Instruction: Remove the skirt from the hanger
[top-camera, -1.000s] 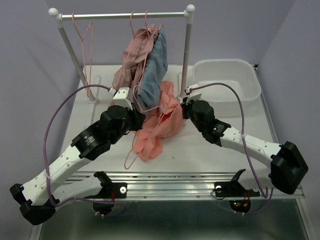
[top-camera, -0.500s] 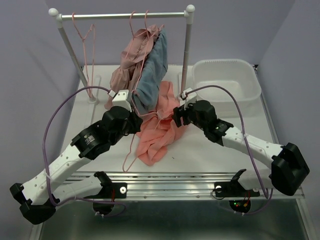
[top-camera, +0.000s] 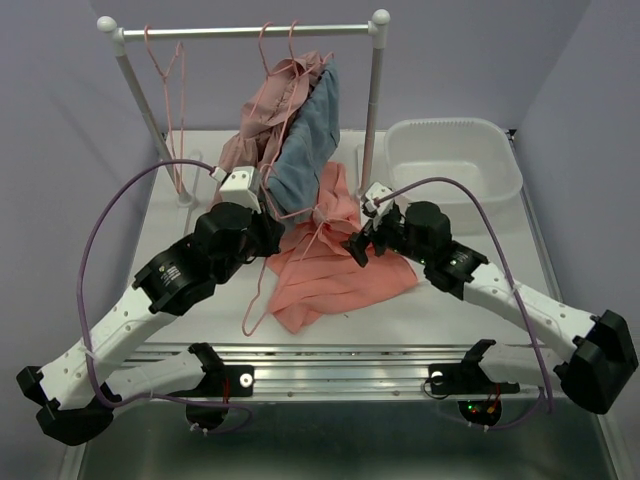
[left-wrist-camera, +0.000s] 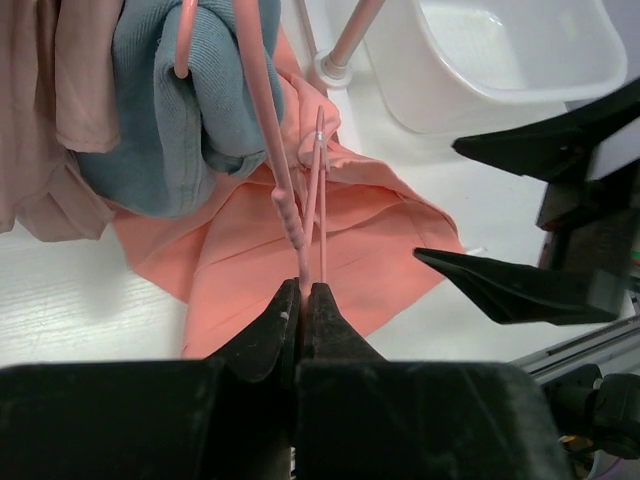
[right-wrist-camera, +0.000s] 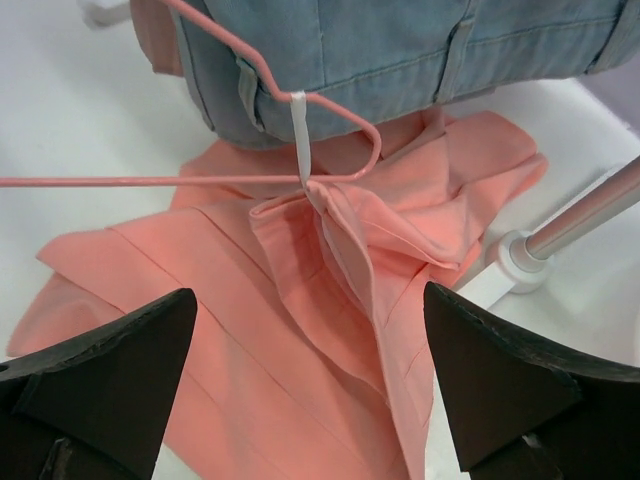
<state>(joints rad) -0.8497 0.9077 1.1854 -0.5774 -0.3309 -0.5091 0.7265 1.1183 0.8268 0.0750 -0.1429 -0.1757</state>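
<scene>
White worktop (top-camera: 420, 325), lilac walls behind.

Pressed fully together: left fingers (left-wrist-camera: 300, 302), pinching the pink wire of the hanger (left-wrist-camera: 288, 195) and nothing else. Spread wide, holding nothing: right fingers (top-camera: 360, 245), poised at the skirt (top-camera: 335, 280). Whether they touch the cloth, cannot tell. The skirt is salmon-coloured and lies on the worktop between the two arms, its top end gathered up at the hanger.

Change over the last half second: the skirt was a narrow bunched heap and is now fanned out flatter toward the right. The right arm has swung back toward the near edge. The right fingers were in close against the bunch and now stand parted. The left arm's hold looks the same.

Right wrist view alone shows a white loop (right-wrist-camera: 300, 135) on the skirt hooked round the hanger wire, just under a blue denim garment (right-wrist-camera: 400, 50). Left wrist view alone shows the shut grip itself. Top view alone shows the rack (top-camera: 245, 30) at the far edge, with the denim and a dusty-pink garment (top-camera: 265, 110) bunched on it and a spare hanger (top-camera: 175, 90) on the rail. White tub (top-camera: 455, 160) at far right.
</scene>
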